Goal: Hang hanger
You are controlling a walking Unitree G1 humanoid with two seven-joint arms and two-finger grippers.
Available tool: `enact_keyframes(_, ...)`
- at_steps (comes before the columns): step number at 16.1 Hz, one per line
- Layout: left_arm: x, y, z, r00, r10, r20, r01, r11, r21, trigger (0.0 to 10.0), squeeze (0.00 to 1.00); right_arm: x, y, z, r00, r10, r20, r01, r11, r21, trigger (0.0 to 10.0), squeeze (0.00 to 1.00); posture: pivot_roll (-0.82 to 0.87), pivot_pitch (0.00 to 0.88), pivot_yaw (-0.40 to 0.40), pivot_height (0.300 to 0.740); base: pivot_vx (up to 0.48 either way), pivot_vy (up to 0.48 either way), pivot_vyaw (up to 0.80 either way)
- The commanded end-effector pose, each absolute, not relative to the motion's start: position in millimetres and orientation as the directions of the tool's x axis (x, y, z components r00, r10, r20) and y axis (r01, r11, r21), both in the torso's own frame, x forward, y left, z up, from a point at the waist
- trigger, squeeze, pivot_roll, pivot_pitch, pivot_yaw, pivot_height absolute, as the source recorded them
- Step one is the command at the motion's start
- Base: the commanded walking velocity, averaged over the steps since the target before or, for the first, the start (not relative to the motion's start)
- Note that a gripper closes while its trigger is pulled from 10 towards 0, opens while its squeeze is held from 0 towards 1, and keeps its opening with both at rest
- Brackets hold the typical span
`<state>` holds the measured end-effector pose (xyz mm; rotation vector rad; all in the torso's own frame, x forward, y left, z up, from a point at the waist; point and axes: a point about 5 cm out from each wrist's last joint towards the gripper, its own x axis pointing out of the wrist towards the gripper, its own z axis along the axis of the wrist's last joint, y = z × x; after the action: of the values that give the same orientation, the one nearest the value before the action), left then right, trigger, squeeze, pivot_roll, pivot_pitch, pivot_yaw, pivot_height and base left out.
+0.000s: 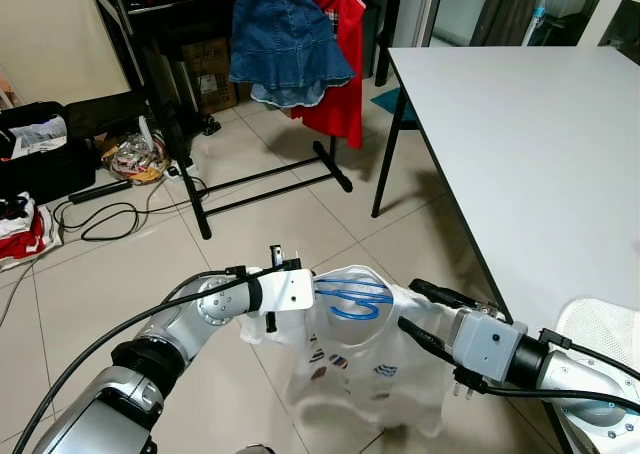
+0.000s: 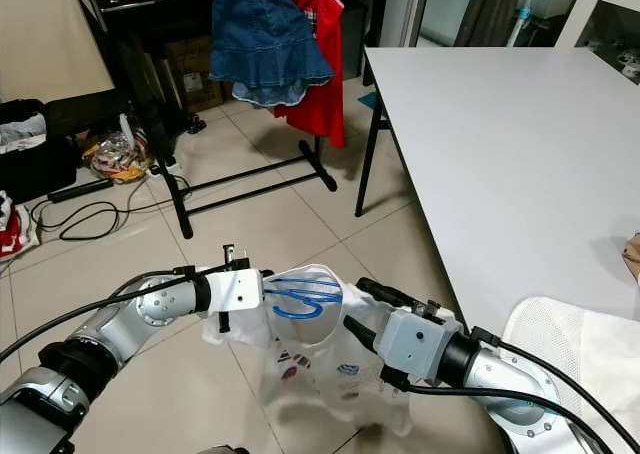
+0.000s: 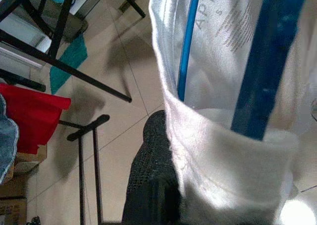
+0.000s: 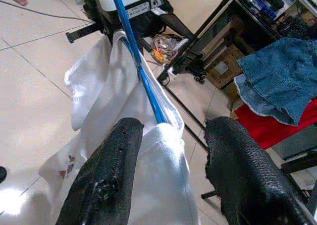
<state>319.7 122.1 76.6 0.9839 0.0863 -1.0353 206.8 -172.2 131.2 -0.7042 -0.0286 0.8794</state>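
A blue hanger [image 1: 352, 300] sits inside the neck of a white printed shirt [image 1: 360, 374], held in the air above the tiled floor. My left gripper [image 1: 298, 290] is shut on the hanger and the shirt's left shoulder; in the left wrist view one black finger [image 3: 153, 175] presses against the fabric [image 3: 218, 150] beside the blue bar [image 3: 260, 76]. My right gripper [image 1: 418, 316] stands open at the shirt's right shoulder, its fingers [image 4: 106, 175] spread either side of the cloth. The clothes rack [image 1: 270, 179] stands ahead with a denim skirt [image 1: 285, 39] and a red garment [image 1: 342, 69] hanging on it.
A large white table [image 1: 540, 144] with black legs runs along the right. Bags, clutter and cables [image 1: 110, 214] lie on the floor at the left. A white mesh object [image 1: 605, 329] sits at the lower right. Open tiled floor lies between me and the rack.
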Motion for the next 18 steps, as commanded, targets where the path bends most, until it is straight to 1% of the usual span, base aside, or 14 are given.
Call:
enact_keyframes(1, 321, 121, 82, 0.546, -0.694, -0.469, 0.740, 0.138, 0.658, 10.0, 0.00, 207, -170, 134, 0.648, 0.722, -0.241, -0.693, 0.429, -0.580, 10.0, 0.00, 0.00, 0.070, 0.045, 0.740, 0.000, 0.000, 0.00)
enact_keyframes(3, 320, 116, 81, 0.542, -0.703, -0.461, 0.736, 0.131, 0.664, 10.0, 0.00, 209, -175, 119, 0.664, 0.676, -0.319, -0.699, 0.410, -0.585, 10.0, 0.00, 0.00, 0.073, 0.040, 0.740, 0.000, 0.000, 0.00)
enact_keyframes(4, 319, 116, 81, 0.541, -0.704, -0.460, 0.735, 0.131, 0.665, 10.0, 0.00, 209, -176, 117, 0.665, 0.670, -0.330, -0.701, 0.407, -0.586, 10.0, 0.00, 0.00, 0.073, 0.040, 0.740, 0.000, 0.000, 0.00)
enact_keyframes(9, 319, 115, 81, 0.541, -0.706, -0.458, 0.735, 0.131, 0.665, 10.0, 0.00, 211, -179, 112, 0.680, 0.640, -0.358, -0.690, 0.393, -0.608, 10.0, 0.00, 0.00, 0.075, 0.038, 0.740, 0.000, 0.000, 0.00)
enact_keyframes(11, 319, 115, 81, 0.540, -0.706, -0.458, 0.734, 0.130, 0.666, 10.0, 0.00, 215, -181, 112, 0.702, 0.614, -0.361, -0.669, 0.394, -0.631, 10.0, 0.00, 0.00, 0.074, 0.035, 0.740, 0.000, 0.000, 0.00)
enact_keyframes(12, 319, 114, 81, 0.539, -0.707, -0.457, 0.733, 0.127, 0.668, 10.0, 0.00, 218, -184, 111, 0.719, 0.590, -0.367, -0.652, 0.389, -0.651, 10.0, 0.00, 0.00, 0.074, 0.035, 0.740, 0.000, 0.000, 0.00)
enact_keyframes(14, 318, 113, 81, 0.534, -0.709, -0.460, 0.725, 0.104, 0.681, 10.0, 0.00, 218, -183, 111, 0.713, 0.592, -0.374, -0.656, 0.377, -0.654, 10.0, 0.00, 0.00, 0.074, 0.035, 0.740, 0.000, 0.000, 0.00)
enact_keyframes(15, 318, 113, 82, 0.532, -0.710, -0.462, 0.718, 0.089, 0.690, 10.0, 0.00, 218, -182, 110, 0.705, 0.598, -0.380, -0.663, 0.367, -0.652, 4.7, 0.00, 0.00, 0.074, 0.034, 0.740, 0.000, 0.000, 0.00)
enact_keyframes(16, 318, 112, 83, 0.527, -0.713, -0.463, 0.707, 0.065, 0.704, 10.0, 0.00, 216, -181, 109, 0.693, 0.607, -0.389, -0.673, 0.351, -0.651, 0.0, 0.00, 0.00, 0.074, 0.034, 0.740, 0.000, 0.000, 0.00)
enact_keyframes(17, 318, 112, 84, 0.525, -0.714, -0.463, 0.702, 0.056, 0.710, 10.0, 0.00, 216, -180, 109, 0.688, 0.611, -0.392, -0.677, 0.346, -0.650, 0.0, 0.00, 0.00, 0.074, 0.034, 0.740, 0.000, 0.000, 0.00)
enact_keyframes(18, 316, 110, 84, 0.505, -0.724, -0.470, 0.693, 0.015, 0.721, 10.0, 0.00, 214, -179, 107, 0.676, 0.618, -0.402, -0.684, 0.321, -0.655, 0.0, 0.00, 0.00, 0.073, 0.035, 0.740, 0.000, 0.000, 0.00)
